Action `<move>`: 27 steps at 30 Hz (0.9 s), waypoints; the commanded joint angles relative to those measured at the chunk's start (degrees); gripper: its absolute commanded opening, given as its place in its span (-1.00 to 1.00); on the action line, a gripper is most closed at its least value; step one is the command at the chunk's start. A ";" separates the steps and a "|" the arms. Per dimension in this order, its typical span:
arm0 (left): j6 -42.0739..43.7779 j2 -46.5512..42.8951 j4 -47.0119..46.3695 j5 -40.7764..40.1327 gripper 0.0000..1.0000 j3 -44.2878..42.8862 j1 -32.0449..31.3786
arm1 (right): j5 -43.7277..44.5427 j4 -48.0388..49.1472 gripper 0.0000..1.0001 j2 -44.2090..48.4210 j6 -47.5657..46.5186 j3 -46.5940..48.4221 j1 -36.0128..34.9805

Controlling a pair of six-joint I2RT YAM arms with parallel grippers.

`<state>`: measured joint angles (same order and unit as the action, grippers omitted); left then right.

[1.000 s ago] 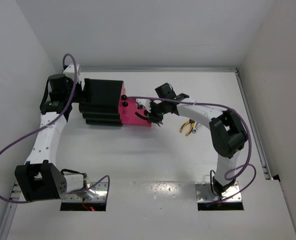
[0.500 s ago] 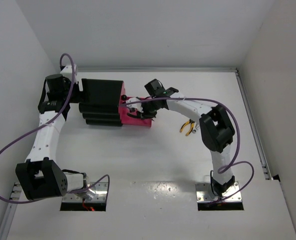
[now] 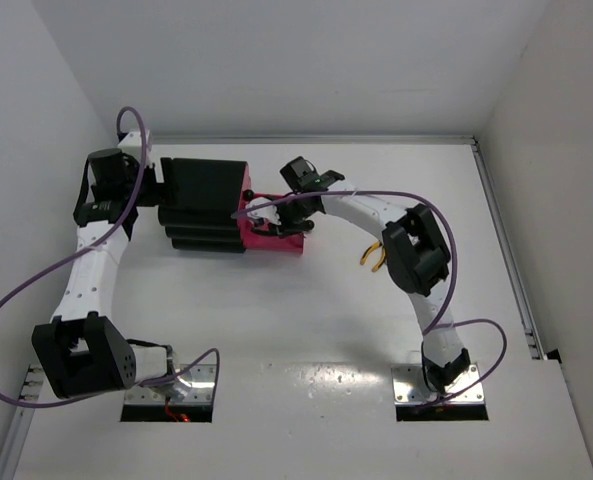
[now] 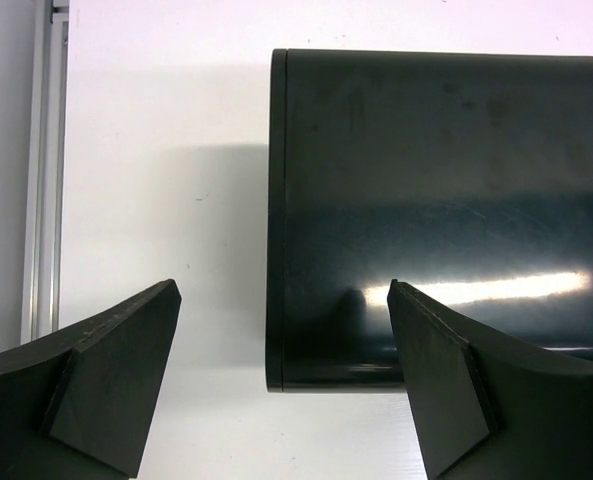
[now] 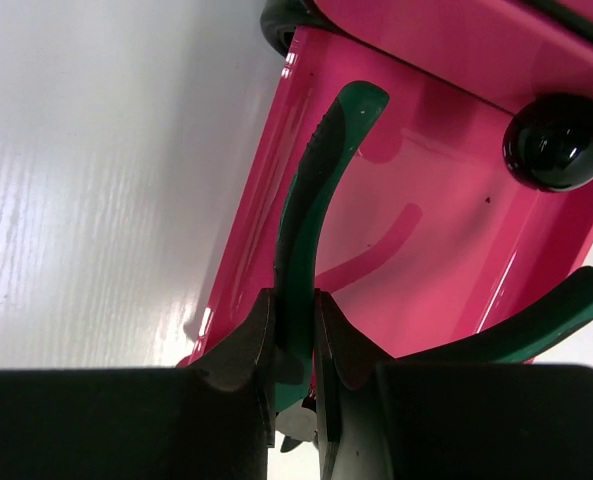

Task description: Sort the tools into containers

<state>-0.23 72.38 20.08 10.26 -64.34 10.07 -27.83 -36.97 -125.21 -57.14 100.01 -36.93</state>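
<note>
Pliers with green handles [image 5: 311, 200] are pinched by one handle between the fingers of the right gripper [image 5: 294, 335], which is closed tight on it. The tool hangs at the pulled-out pink drawer [image 5: 446, 210]; whether it touches the plastic I cannot tell. A round black knob [image 5: 558, 140] shows beside it. The drawer juts rightward from the black cabinet [image 3: 206, 200], which stands toward the far-left corner of the bench [image 3: 306, 320]. The left gripper [image 4: 284, 300] stands open at the cabinet's left end, gripping nothing. Yellow-handled pliers [image 3: 369, 258] lie right of centre, partly hidden under the right arm.
</note>
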 commanded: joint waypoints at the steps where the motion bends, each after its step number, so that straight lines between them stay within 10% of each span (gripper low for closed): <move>1: 0.49 0.13 -1.53 1.34 0.83 -1.05 1.36 | -0.64 1.20 -1.00 -0.21 -2.88 3.79 -0.95; 27: 1.02 1.19 -2.06 3.01 0.83 -1.05 2.94 | 0.59 1.38 -0.96 -3.47 -3.94 8.72 -2.62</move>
<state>0.82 73.56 20.05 12.23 -64.34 12.16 -25.45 -39.62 -131.37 -59.33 108.36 -38.41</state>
